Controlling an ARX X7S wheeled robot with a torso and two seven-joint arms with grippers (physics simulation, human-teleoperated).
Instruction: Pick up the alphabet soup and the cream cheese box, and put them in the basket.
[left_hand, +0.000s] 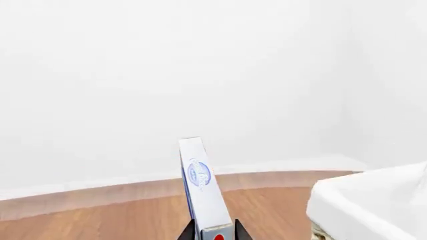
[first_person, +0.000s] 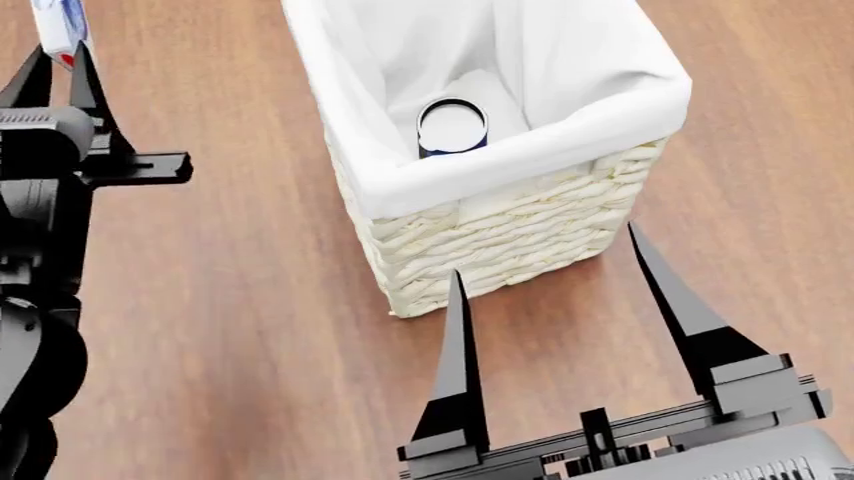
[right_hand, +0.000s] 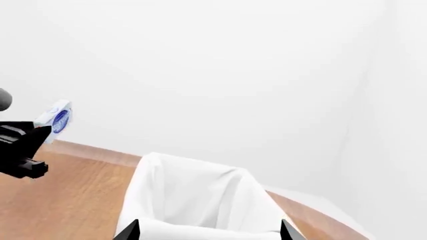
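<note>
One can is seen in one basket, and one box is held aloft beside it.

In the left wrist view, one cream cheese box (left_hand: 199, 187) is clamped upright by the left gripper (left_hand: 215, 231) above a wooden floor (left_hand: 100, 215) and in front of a white wall (left_hand: 200, 75). In the head view, one alphabet soup (first_person: 454, 127) is stood inside the single basket (first_person: 507, 225); the right gripper (first_person: 554, 265) is spread wide and empty, just before it. In the right wrist view, the basket's white liner (right_hand: 200, 200) is shown between the fingertips.
</note>
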